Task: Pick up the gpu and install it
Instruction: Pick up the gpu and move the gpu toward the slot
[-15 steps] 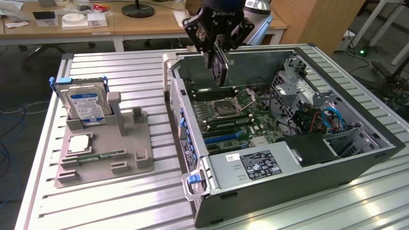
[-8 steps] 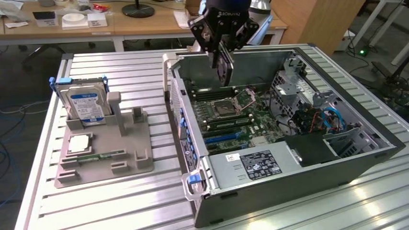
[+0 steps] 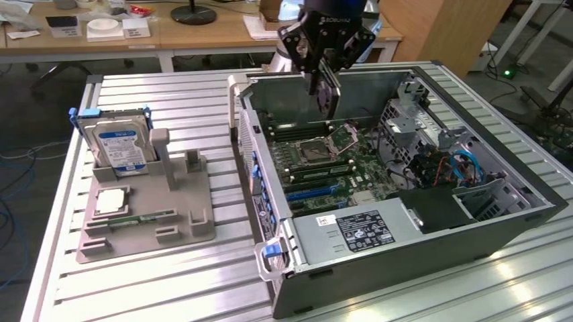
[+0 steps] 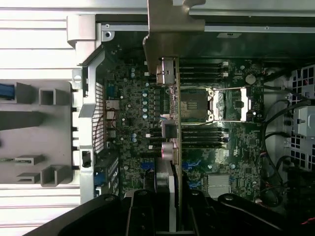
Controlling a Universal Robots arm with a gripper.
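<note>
One gpu (image 3: 326,100) was in the gripper (image 3: 321,67): jaws clamped on its upper edge, card hanging vertical straight below the fingers, not seated. Directly underneath sat the open case (image 3: 501,221), with the motherboard (image 3: 331,171) and the open CPU socket (image 3: 323,149) below the card's lower edge. Wrist view ran edge-on along the card, with the silver bracket (image 4: 170,29) at the end far from the gripper. Well off from the gripper toward the exterior view's left, the grey tray (image 3: 192,231) held the hard drive (image 3: 121,149) and a CPU chip (image 3: 110,200).
</note>
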